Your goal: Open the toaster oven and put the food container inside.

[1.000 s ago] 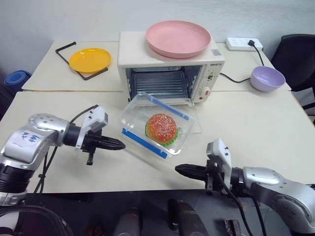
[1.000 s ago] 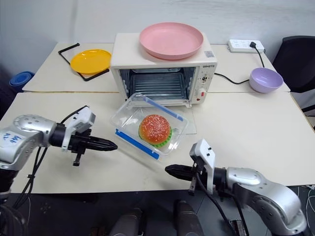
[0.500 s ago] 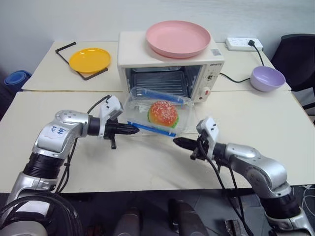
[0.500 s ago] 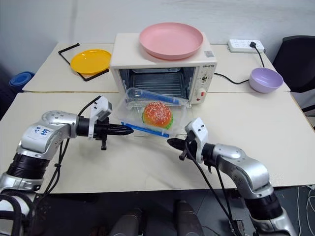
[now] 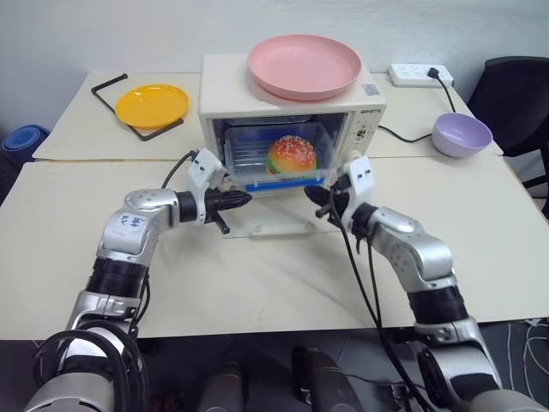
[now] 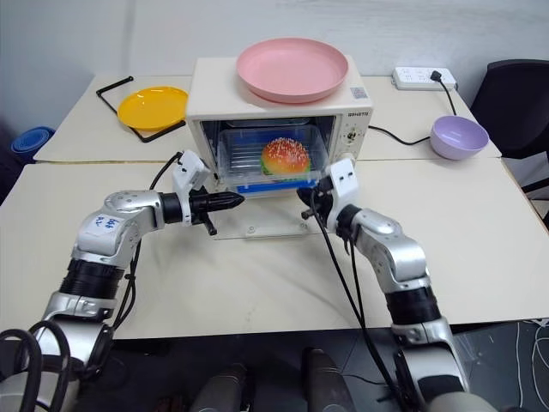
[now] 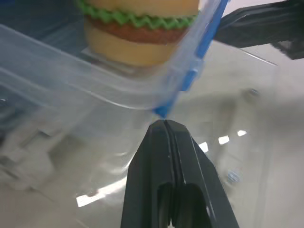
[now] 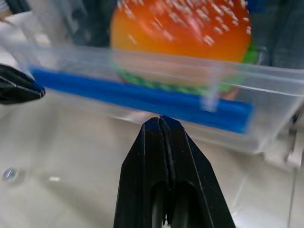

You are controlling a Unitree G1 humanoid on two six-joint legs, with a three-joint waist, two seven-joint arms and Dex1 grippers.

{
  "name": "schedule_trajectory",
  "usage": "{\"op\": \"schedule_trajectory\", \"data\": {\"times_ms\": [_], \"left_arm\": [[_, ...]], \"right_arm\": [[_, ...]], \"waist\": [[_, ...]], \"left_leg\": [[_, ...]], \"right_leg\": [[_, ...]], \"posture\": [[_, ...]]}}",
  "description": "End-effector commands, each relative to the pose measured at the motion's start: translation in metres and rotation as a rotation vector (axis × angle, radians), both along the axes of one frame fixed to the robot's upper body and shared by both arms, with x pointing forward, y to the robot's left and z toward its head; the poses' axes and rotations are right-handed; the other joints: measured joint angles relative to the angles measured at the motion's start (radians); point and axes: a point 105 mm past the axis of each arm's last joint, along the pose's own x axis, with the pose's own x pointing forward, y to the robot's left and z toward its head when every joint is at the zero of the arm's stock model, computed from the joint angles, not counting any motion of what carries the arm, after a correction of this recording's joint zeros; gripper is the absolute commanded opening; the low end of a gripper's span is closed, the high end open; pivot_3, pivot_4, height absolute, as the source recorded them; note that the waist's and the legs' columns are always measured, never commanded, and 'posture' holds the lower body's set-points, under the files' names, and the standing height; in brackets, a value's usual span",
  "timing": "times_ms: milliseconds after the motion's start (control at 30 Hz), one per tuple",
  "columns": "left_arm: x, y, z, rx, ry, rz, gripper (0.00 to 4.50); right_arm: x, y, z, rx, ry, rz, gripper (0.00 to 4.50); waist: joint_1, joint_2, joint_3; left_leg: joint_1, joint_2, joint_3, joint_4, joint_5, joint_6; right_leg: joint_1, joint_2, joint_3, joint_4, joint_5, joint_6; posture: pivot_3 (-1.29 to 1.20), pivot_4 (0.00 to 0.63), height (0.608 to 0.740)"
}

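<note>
The cream-white toaster oven [image 5: 367, 129] stands at the back middle of the table, its glass door [image 5: 268, 225] folded down flat in front of it. The clear food container [image 5: 257, 163], with blue clips and a hamburger [image 5: 291, 154] inside, sits level in the oven's mouth. My left gripper [image 5: 246, 197] is shut, its tip at the container's front left corner. At the front right corner my right gripper [image 5: 310, 192] is also shut. In the left wrist view the shut fingertips [image 7: 166, 130] sit just below the container's blue clip [image 7: 190, 78]. Nothing is between either pair of fingers.
A pink plate [image 5: 304, 64] lies on top of the oven. A yellow plate [image 5: 152, 105] on a black rack is at the back left. A purple bowl [image 5: 461, 134], a power strip [image 5: 419, 75] with its cord and a black chair [image 5: 515, 90] are to the right.
Both shut grippers have moved forward toward the oven with the container between them. The container went from tilted on the table's front to level in the oven's mouth.
</note>
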Motion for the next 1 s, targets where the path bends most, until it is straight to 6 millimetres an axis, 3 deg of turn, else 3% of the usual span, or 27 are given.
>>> {"op": "schedule_trajectory", "data": {"times_ms": [33,300,400,567,667,800,1000], "left_arm": [[0.015,0.004,0.026,-0.044,-0.101,0.073,0.00],[0.016,0.008,0.033,-0.089,-0.112,0.091,0.00],[-0.009,0.016,0.033,-0.098,-0.079,0.003,0.00],[-0.049,0.053,0.028,-0.056,-0.033,-0.035,0.00],[-0.079,0.073,0.041,-0.054,-0.018,-0.081,0.51],[-0.114,0.095,0.066,0.025,-0.031,-0.117,1.68],[-0.139,0.105,0.077,0.121,-0.010,-0.150,3.52]], "right_arm": [[0.015,-0.003,0.019,0.039,-0.070,-0.066,0.03],[0.016,-0.002,0.020,0.029,-0.086,-0.032,0.03],[-0.003,-0.009,0.018,0.021,-0.078,0.033,0.03],[-0.049,-0.015,0.008,-0.015,-0.032,0.169,0.03],[-0.079,-0.019,-0.005,-0.054,0.011,0.230,0.00],[-0.105,-0.034,-0.029,-0.069,0.120,0.206,0.00],[-0.107,-0.045,-0.064,-0.099,0.226,0.127,0.00]], "waist": [[-0.006,0.000,0.000],[-0.010,0.000,0.000],[-0.012,0.000,0.000],[-0.016,0.001,0.000],[-0.013,0.001,0.000],[-0.011,0.001,0.000],[-0.011,0.001,0.000]], "left_leg": [[0.000,0.000,0.000,0.000,0.000,0.000],[-0.004,0.001,0.000,-0.001,-0.001,-0.001],[-0.005,0.001,0.000,-0.001,-0.002,-0.002],[-0.006,0.004,0.001,-0.003,-0.003,-0.003],[-0.006,0.004,0.000,-0.003,-0.003,-0.004],[0.000,0.004,-0.001,-0.002,-0.003,-0.004],[0.006,0.003,0.001,-0.001,-0.002,-0.003]], "right_leg": [[0.000,0.000,0.000,0.001,0.000,0.000],[-0.003,-0.001,0.000,-0.001,0.000,0.000],[-0.004,-0.001,0.001,-0.001,0.000,0.000],[-0.008,0.001,0.004,-0.001,-0.001,-0.002],[-0.008,0.001,0.003,0.002,-0.002,-0.003],[-0.002,0.001,0.001,-0.001,-0.003,-0.005],[0.003,0.001,0.002,-0.002,-0.004,-0.007]], "posture": [[0.00,0.150,0.740],[0.00,0.150,0.740],[0.00,0.150,0.740],[0.00,0.150,0.740],[0.00,0.150,0.740],[0.00,0.150,0.740],[0.00,0.150,0.740]]}}
